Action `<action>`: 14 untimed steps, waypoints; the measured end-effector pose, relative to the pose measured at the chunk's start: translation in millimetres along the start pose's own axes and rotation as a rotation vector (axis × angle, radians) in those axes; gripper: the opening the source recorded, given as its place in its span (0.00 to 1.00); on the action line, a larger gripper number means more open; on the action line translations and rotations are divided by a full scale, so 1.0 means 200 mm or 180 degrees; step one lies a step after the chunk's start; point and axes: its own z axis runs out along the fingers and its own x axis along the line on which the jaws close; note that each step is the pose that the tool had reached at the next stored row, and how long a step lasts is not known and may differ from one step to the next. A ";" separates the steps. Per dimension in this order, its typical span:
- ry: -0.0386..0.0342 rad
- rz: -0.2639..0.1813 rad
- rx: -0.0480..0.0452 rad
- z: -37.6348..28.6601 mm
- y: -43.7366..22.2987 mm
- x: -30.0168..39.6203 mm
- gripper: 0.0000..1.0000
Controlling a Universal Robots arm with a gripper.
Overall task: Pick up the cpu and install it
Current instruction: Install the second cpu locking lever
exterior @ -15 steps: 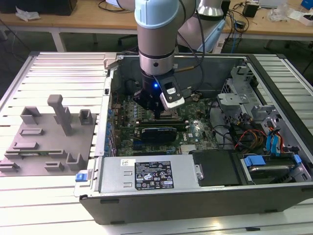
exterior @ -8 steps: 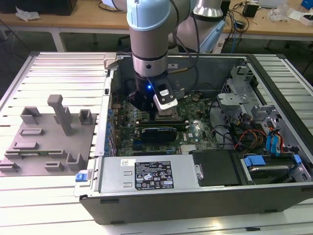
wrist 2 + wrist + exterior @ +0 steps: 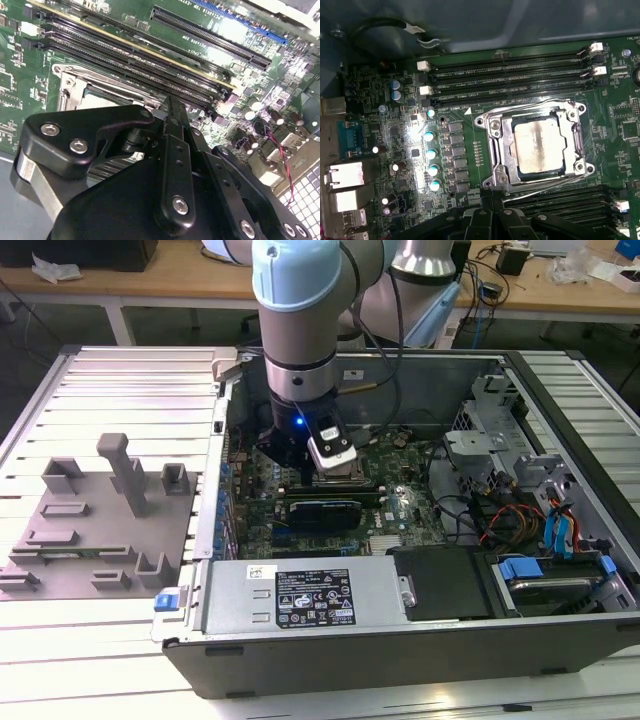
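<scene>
- The long grey power-supply box [image 3: 305, 598] is seen along the near edge of the open computer case [image 3: 560, 640], which lies flat on the table so the motherboard [image 3: 445, 90] faces up.
- The claw [image 3: 172, 112] is held low over the board; its fingers [image 3: 175, 150] are seen pressed together with nothing between them.
- The cpu [image 3: 538, 145] is seated in its socket frame [image 3: 495, 150], so it appears already placed.
</scene>
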 end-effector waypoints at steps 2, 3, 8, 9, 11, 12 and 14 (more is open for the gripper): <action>0.0000 0.0000 -0.0001 0.001 0.000 0.000 0.11; 0.0000 0.0000 -0.0001 0.001 0.000 0.000 0.11; 0.0000 0.0000 -0.0001 0.002 0.000 0.000 0.11; 0.0000 0.0000 -0.0001 0.002 0.000 0.000 0.11; 0.0000 0.0000 -0.0001 0.002 0.000 0.000 0.11; 0.0000 0.0000 -0.0001 0.002 0.000 0.000 0.11; 0.0000 0.0000 -0.0001 0.003 0.000 0.000 0.11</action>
